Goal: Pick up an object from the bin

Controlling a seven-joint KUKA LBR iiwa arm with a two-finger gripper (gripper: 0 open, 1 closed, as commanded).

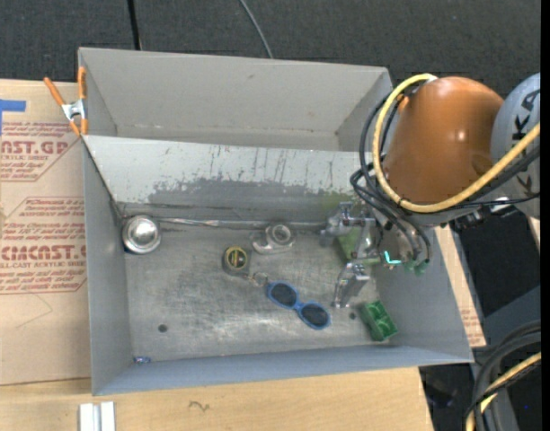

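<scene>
Though low beside the green block (379,321), gripper (349,259) with fingers wide apart.

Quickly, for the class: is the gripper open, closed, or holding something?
Gripper: cannot be told; it is low at the right of the bin, near a small green thing.

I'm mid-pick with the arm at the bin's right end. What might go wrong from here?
1. The end effector sits between the small green object and the blue toy glasses, and seems centred over neither. A grasp here may catch nothing or knock one away.
2. It is close to the sloping right wall of the bin, so going lower or further right may scrape it.
</scene>
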